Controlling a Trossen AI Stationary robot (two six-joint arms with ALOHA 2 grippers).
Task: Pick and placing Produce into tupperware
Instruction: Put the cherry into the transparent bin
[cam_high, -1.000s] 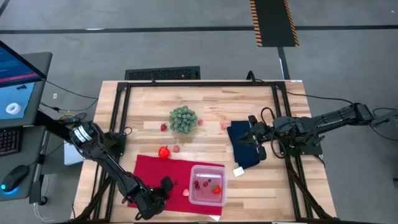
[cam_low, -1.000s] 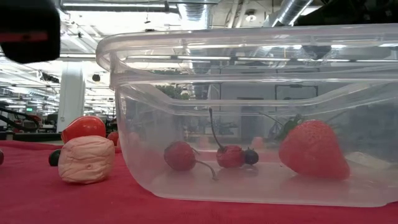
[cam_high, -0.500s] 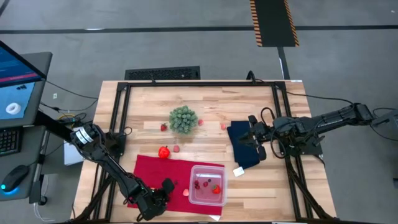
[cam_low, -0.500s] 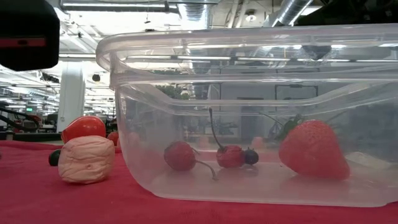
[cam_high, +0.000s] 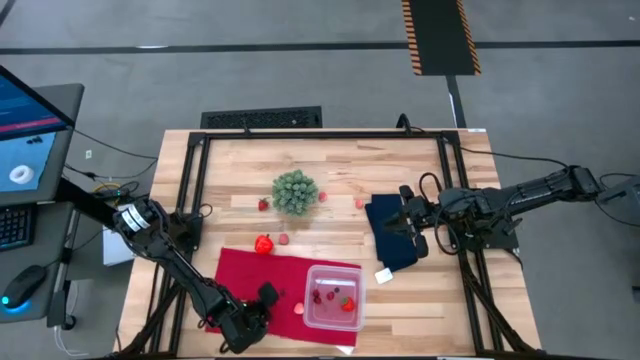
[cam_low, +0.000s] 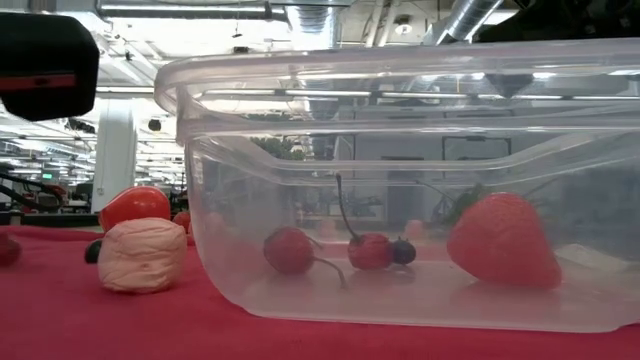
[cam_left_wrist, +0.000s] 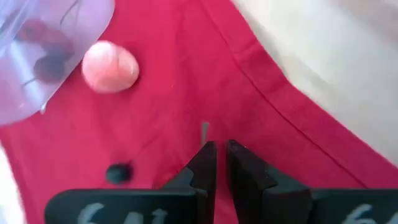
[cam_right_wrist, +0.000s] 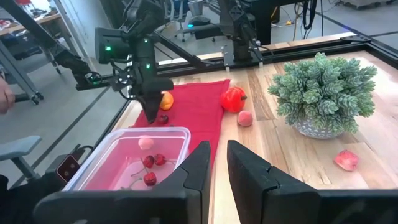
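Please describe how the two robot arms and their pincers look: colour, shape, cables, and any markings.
Both arms are dark, slim and jointed. The left arm carries a white band near its base. The right arm has black cables looping beside it. The left pincer has two flat black fingers and pale printed characters on its body. The right pincer looks alike, with black angular fingers.

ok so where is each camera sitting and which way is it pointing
High: overhead, straight down; both arms, left gripper by the tub.
Low: table height, level through the tub; left gripper top corner.
Left wrist: down at red cloth; own shut fingers.
Right wrist: across the table; own fingers.
Shared: tub, in all four.
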